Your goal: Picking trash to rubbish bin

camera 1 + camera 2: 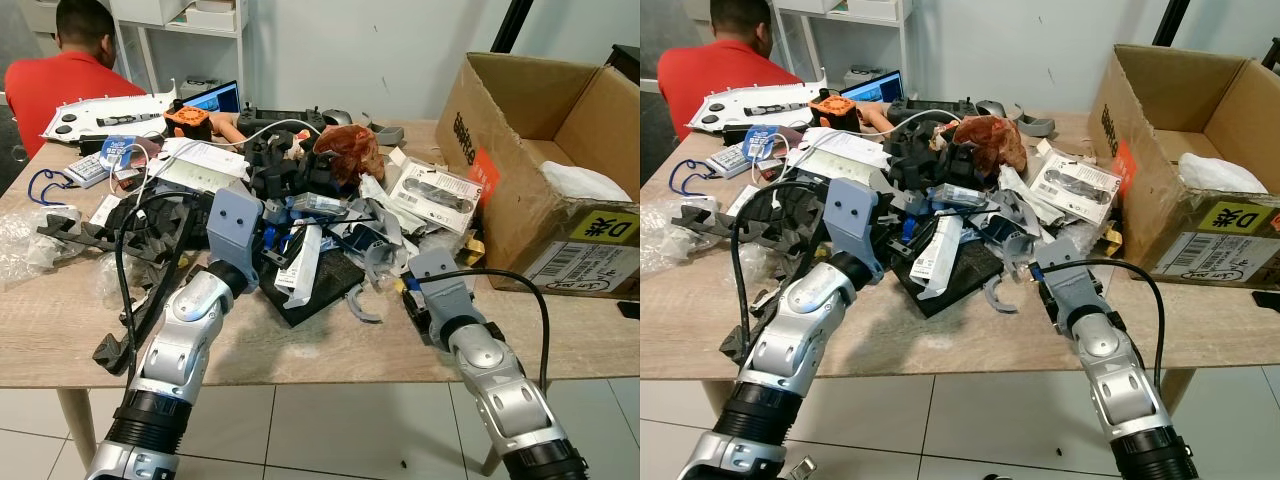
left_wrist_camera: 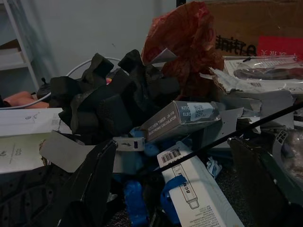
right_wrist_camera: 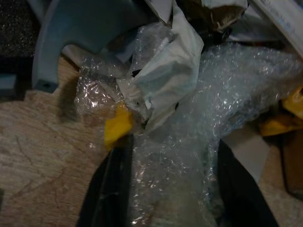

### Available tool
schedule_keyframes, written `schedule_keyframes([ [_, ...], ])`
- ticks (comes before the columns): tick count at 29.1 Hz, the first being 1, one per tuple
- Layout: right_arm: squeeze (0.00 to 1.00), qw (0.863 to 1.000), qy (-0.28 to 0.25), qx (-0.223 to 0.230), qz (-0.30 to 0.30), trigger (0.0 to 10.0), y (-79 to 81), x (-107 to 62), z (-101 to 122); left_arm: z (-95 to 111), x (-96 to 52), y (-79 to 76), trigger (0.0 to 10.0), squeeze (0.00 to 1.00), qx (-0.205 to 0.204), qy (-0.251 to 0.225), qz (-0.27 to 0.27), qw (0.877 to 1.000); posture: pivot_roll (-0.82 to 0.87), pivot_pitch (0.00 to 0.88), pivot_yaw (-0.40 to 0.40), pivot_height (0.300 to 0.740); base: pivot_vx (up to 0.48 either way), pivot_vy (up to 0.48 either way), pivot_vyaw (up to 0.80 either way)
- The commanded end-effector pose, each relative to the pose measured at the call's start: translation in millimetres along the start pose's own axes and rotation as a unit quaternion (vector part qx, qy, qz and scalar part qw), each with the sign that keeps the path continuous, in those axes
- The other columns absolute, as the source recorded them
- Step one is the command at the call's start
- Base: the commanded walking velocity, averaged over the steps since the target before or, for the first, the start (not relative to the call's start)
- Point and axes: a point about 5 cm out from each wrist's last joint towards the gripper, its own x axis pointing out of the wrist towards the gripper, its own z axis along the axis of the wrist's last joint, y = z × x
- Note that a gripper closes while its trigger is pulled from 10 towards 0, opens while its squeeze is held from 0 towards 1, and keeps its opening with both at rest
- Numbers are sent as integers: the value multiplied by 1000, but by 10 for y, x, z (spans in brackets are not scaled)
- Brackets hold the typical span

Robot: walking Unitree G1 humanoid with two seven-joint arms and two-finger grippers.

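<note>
a wooden worktop is carrying a dense heap of trash: black foam pieces, a crumpled red-brown bag, white cartons, grey plastic parts and clear wrapping. a large open cardboard box is standing on the worktop at the robot's right, just beside the heap, with white wrapping lying inside it.

the left claw is reaching into the near left part of the heap, its two black fingers standing well apart with nothing gripped between them. ahead of it a white carton with a barcode and blue plastic scraps are lying low between the fingers, and a grey carton is resting tilted against the black foam.

the right claw is sitting at the near right edge of the heap, low over the worktop. its fingers are standing either side of a bundle of clear bubble wrap, which is filling the gap between them; whether they are pressing on it cannot be told. a crumpled white paper and a yellow scrap are lying just beyond the tips.

a person in a red shirt is sitting at the far left end of the worktop, back turned, beside a laptop.
</note>
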Motion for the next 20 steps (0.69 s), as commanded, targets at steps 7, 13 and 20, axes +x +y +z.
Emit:
schedule_keyframes([
  [7, 0, 997, -31, 61, -38, 0, -127, 11, 116, 9, 13, -46, 10000, 0, -3, -3, 1, 1000, -12, 155, -34, 740, 0, 0, 0],
  [13, 0, 981, -155, 96, -67, 0, -231, 0, 500, 7, 15, -47, 10000, 0, -1, -2, 1, 1000, -10, 155, -35, 740, 0, 0, 0],
  [20, 0, 943, -287, 103, -132, 0, -462, -127, 1010, 12, 14, -34, 10000, 0, -2, -3, 4, 1000, -8, 154, -34, 740, 0, 0, 0],
])
